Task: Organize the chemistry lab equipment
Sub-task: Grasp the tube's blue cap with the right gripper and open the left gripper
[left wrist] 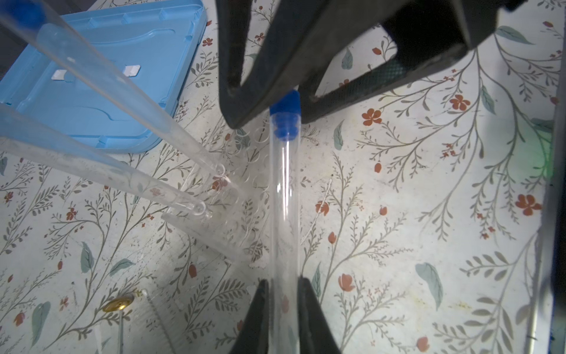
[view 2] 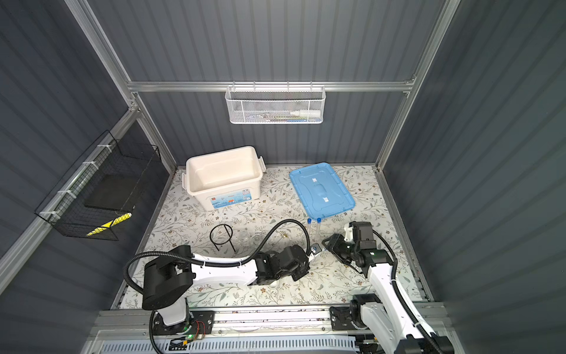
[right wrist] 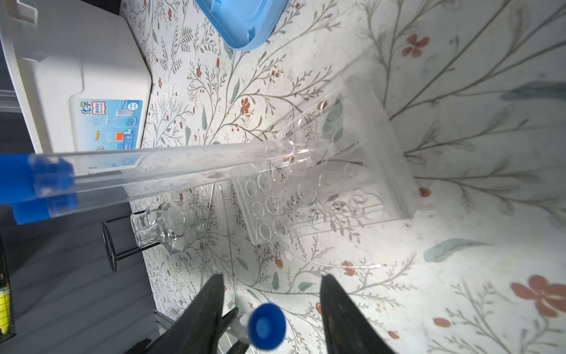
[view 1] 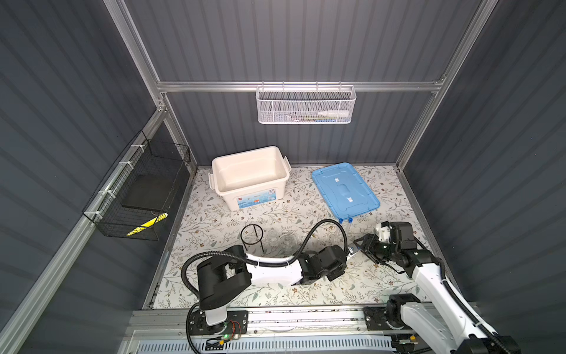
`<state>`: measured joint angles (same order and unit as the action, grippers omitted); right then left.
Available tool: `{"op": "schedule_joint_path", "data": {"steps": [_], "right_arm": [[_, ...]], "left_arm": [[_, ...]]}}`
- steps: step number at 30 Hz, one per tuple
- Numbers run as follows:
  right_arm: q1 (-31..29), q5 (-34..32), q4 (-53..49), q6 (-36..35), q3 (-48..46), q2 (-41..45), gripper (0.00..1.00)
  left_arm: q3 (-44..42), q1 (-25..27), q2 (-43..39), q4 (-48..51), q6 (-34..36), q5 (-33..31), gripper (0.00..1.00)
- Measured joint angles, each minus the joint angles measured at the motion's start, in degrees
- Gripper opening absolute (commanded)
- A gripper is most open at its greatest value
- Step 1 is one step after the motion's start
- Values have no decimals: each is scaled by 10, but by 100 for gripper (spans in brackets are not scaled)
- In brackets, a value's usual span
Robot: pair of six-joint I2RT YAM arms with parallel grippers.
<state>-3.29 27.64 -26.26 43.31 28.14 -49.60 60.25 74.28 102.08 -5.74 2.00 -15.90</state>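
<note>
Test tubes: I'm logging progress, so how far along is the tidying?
Done: two tubes stand in the rack. In hand: the left gripper clamps a third tube, right gripper open around its cap. Left: flask, tripod on the table; storage box empty.

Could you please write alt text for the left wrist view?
The left gripper holds a clear blue-capped tube, its capped end between the jaws of the open right gripper. Beside it, two more tubes stand in a clear rack on a floral table, with a blue lid beyond.
</note>
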Motion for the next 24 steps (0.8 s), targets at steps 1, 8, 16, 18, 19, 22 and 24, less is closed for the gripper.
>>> {"op": "schedule_joint_path", "data": {"steps": [1, 8, 16, 18, 19, 22, 24], "right_arm": [[0, 2, 3, 3, -2, 0, 50], [0, 17, 26, 24, -16, -2, 41], [0, 22, 31, 32, -17, -2, 32], [0, 23, 31, 32, -17, -2, 30], [0, 23, 31, 32, -17, -2, 30], [0, 25, 31, 32, -18, -2, 28], [0, 26, 32, 32, -18, -2, 26]], "left_arm": [[0, 0, 0, -1, 0, 0, 17], [0, 0, 0, -4, 0, 0, 17], [0, 0, 0, -4, 0, 0, 17], [0, 0, 0, -4, 0, 0, 17], [0, 0, 0, -4, 0, 0, 17], [0, 0, 0, -4, 0, 0, 17], [0, 0, 0, -4, 0, 0, 17]]}}
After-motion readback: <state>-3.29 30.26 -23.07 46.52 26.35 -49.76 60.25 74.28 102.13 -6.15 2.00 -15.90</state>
